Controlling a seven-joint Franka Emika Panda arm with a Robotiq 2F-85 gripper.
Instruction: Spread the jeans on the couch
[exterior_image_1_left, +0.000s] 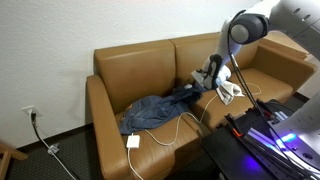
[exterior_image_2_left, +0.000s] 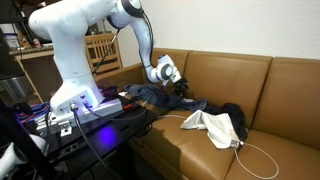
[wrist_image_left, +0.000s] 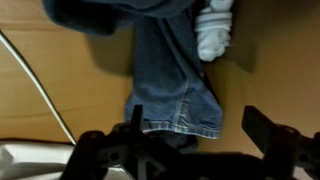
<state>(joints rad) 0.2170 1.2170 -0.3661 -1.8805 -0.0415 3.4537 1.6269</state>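
Looking down past our gripper (wrist_image_left: 200, 150), we find it spread wide, the two dark fingers (wrist_image_left: 272, 140) standing well apart with nothing pinched between them. Just beyond the fingertips, one leg of the jeans (wrist_image_left: 178, 95) lies flat on the couch (wrist_image_left: 80, 85) seat, its stitched hem nearest to us and the rest of the denim bunching up further on. Beside that leg, on the bare leather of the couch, a white cable (wrist_image_left: 42, 92) curves away on one side, and a white cloth (wrist_image_left: 213, 30) sits crumpled against the denim on the other. In an exterior view we see the gripper (exterior_image_1_left: 210, 74) low over the couch seat, above the end of the jeans that lies closer to the couch back. The rest of the denim is a rumpled heap reaching toward the couch's left armrest, where a square white plug block (exterior_image_1_left: 133, 141) rests. Our white arm (exterior_image_2_left: 90, 40) reaches over from in front of the couch, and behind the couch stands a plain white wall (exterior_image_1_left: 60, 40)
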